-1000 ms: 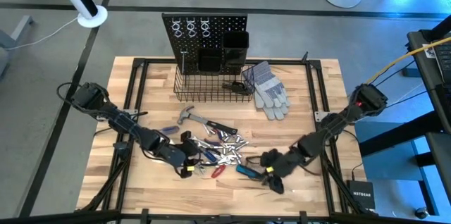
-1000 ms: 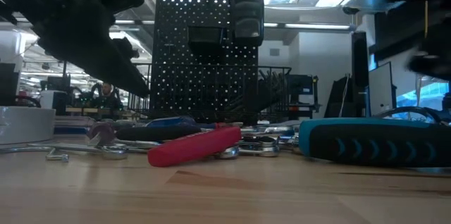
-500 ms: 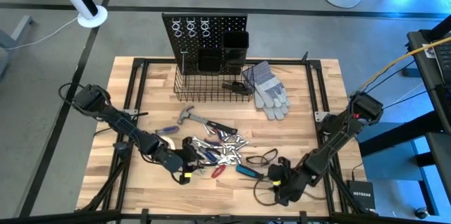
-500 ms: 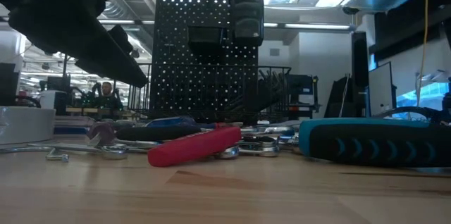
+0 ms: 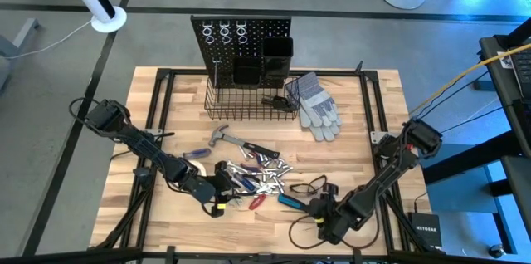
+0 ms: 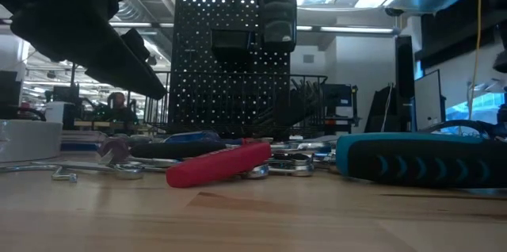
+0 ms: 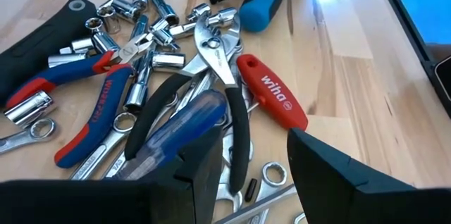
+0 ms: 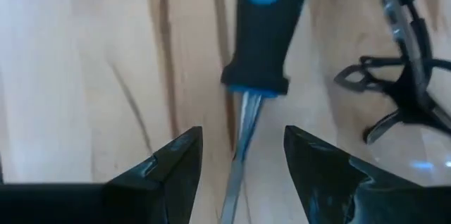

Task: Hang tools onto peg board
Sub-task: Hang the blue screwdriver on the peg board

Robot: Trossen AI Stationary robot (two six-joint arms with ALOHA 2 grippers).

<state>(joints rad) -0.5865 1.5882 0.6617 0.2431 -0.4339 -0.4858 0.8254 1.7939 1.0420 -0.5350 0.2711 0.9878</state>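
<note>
The tools lie in a heap [image 5: 253, 177] on the table's near middle: silver wrenches and sockets, red-and-blue pliers [image 7: 91, 90], black-handled pliers [image 7: 218, 76], a red-handled screwdriver [image 7: 271, 101], a hammer [image 5: 222, 137]. My left gripper [image 5: 220, 198] hovers open over the heap's near left [image 7: 254, 143]. A blue-and-black screwdriver [image 5: 290, 202] lies flat at the heap's right. My right gripper [image 5: 319, 218] is open, its fingers on either side of that screwdriver's metal shaft [image 8: 239, 132], below the handle [image 8: 264, 27]. The peg board [image 5: 241, 31] stands upright at the far edge.
A black wire basket [image 5: 249, 102] sits at the peg board's base, and black bins hang on the board above it. Grey work gloves [image 5: 315, 106] lie to their right. Black safety glasses [image 8: 402, 76] lie beside the screwdriver. Bare wood shows along the near edge and at the far right.
My right gripper has turned and come down over the blue-and-black screwdriver's shaft end. My left gripper has shifted slightly toward the table's near edge. The tools lie as before.
</note>
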